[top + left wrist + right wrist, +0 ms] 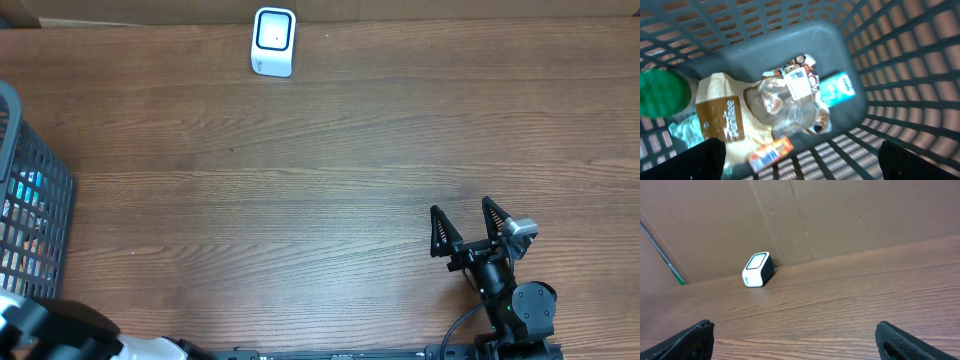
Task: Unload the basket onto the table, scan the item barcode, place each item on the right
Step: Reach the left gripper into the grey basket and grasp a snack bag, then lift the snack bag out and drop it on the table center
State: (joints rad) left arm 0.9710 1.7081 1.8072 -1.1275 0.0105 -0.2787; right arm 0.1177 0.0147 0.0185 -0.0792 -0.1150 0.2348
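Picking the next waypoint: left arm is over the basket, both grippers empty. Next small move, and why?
Probably lower the left gripper into the basket toward the clear packet, which seems to lie on top with its label facing up. The jaws are open and empty, and nothing is at the scanner yet.

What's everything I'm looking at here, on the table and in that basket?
scanner: one, white, table's far edge
table: one, brown wood, under everything
basket: one, grey mesh, table's left edge
bag: one, brown and white, in the basket
clear packet: one, see-through, white label, partly on the bag
carton: one, teal, beside the clear packet
orange packet: one, orange, by the basket wall
green lid: one, green, basket's side
left fingers: two, black, open above the basket
right fingers: two, black, open over the table
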